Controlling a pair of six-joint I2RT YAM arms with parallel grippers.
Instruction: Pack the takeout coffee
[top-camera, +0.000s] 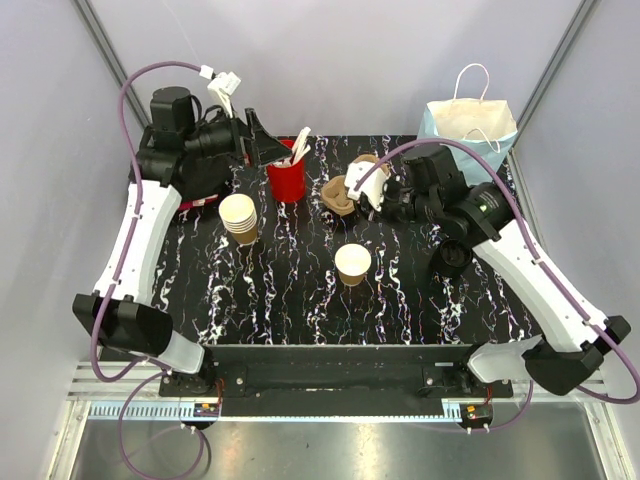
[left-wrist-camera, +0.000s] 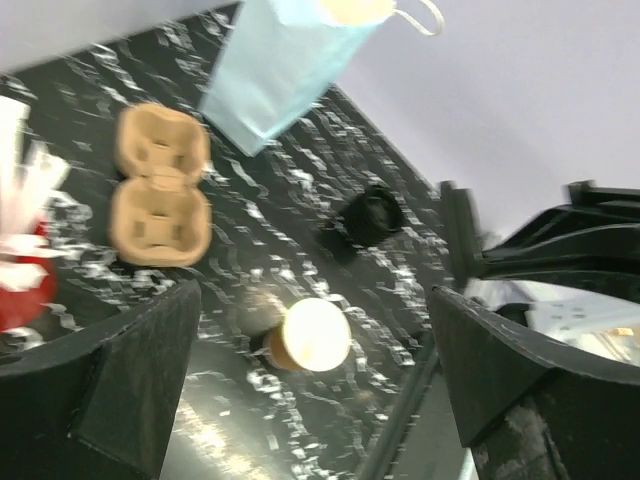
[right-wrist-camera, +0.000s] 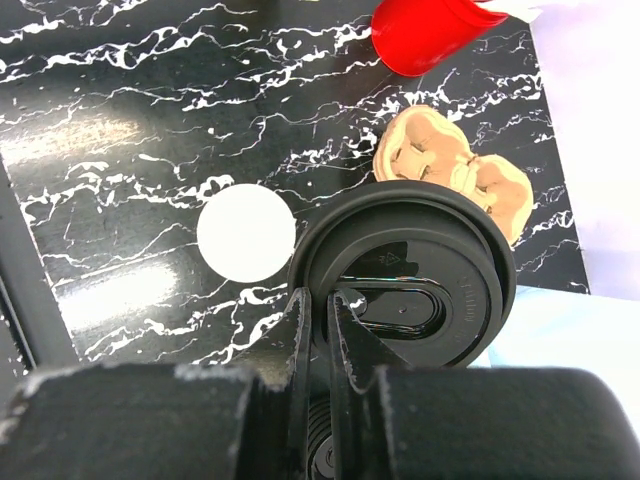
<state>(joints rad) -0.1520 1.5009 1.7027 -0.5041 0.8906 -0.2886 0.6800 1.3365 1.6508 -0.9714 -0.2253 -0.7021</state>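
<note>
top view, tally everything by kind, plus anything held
cup: 1
cup stack: 1
red cup: 1
carrier: 1
bag: 1
lids: 2, one in the right pincer, one set down, maybe a stack
total: 7
</note>
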